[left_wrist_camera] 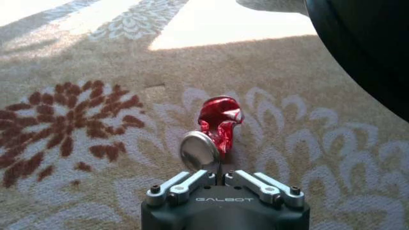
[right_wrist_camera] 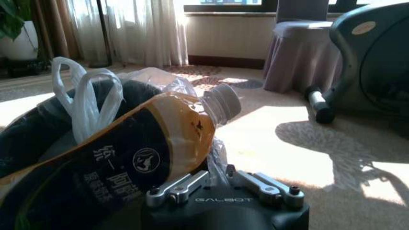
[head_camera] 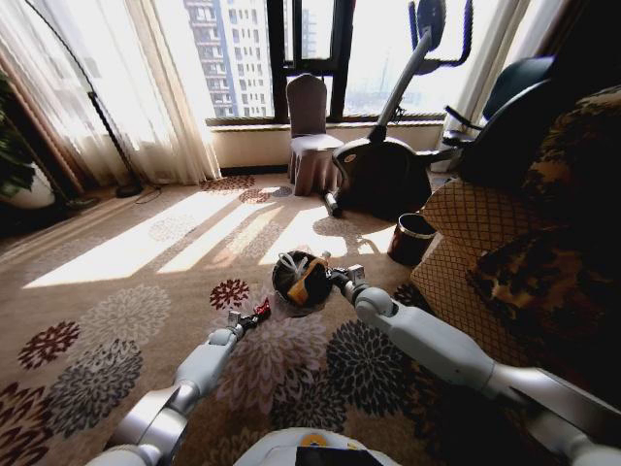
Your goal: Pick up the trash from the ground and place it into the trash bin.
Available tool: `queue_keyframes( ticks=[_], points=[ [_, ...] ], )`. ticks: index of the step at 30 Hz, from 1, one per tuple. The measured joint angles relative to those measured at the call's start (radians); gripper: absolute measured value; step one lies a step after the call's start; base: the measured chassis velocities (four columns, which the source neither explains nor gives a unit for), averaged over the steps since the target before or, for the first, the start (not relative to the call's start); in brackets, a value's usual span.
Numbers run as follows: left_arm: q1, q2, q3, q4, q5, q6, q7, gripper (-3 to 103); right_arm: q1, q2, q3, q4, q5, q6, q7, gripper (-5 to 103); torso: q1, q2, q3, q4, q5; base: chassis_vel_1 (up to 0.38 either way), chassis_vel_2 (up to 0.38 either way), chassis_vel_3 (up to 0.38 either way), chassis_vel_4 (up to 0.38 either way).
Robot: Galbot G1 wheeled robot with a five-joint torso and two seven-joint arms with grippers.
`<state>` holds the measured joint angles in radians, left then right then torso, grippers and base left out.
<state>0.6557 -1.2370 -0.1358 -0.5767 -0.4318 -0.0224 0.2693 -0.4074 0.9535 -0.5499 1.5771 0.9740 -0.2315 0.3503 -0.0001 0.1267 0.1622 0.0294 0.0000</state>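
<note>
Bottle (right_wrist_camera: 128, 163) tilted, cap toward window, over bin (head_camera: 291, 282)

Sun's pouring through the big window (head_camera: 310, 49) onto a floral carpet (head_camera: 126, 320). There's a covered chair (head_camera: 310, 131), an exercise bike (head_camera: 388, 165), sheer curtains (head_camera: 126, 87) and a patterned sofa (head_camera: 505, 252).

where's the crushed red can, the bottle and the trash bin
crushed red can (left_wrist_camera: 219, 122), left wrist view, on its dented red side
bottle (right_wrist_camera: 153, 158), right wrist view, on its dark label
trash bin (head_camera: 284, 283), head view, on its dark left rim
</note>
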Motion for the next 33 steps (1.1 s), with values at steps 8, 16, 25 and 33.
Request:
queue_keyframes(
  ticks=[8, 16, 25, 33],
  points=[
    [0.073, 0.049, -0.026, -0.134, -0.078, 0.01, -0.004, 2, 0.014, 0.018, -0.008, -0.014, 0.0, 0.0, 0.002, 0, 0.0, 0.0, 0.0, 0.0, -0.0003, 0.0, 0.0, 0.0, 0.0],
    [0.25, 0.158, -0.11, -0.496, -0.27, 0.013, -0.07, 2, 0.041, 0.055, -0.027, -0.077, -0.019, 0.0, -0.014, 0, 0.0, 0.0, 0.0, 0.0004, 0.0, 0.0, 0.0, 0.0, 0.0],
    [0.36, 0.259, -0.224, -0.767, -0.422, -0.021, -0.068, 2, 0.056, 0.095, -0.067, -0.148, -0.042, -0.017, -0.065, 0, 0.0, 0.0, 0.0, 0.0001, -0.0003, 0.0, 0.0, 0.0, 0.0],
    [0.437, 0.334, -0.247, -1.022, -0.611, -0.018, -0.023, 2, 0.067, 0.136, -0.078, -0.246, -0.067, -0.032, -0.098, 0, 0.0, 0.0, 0.0, -0.0003, 0.0001, 0.0, 0.0, 0.0, 0.0]
  ],
)
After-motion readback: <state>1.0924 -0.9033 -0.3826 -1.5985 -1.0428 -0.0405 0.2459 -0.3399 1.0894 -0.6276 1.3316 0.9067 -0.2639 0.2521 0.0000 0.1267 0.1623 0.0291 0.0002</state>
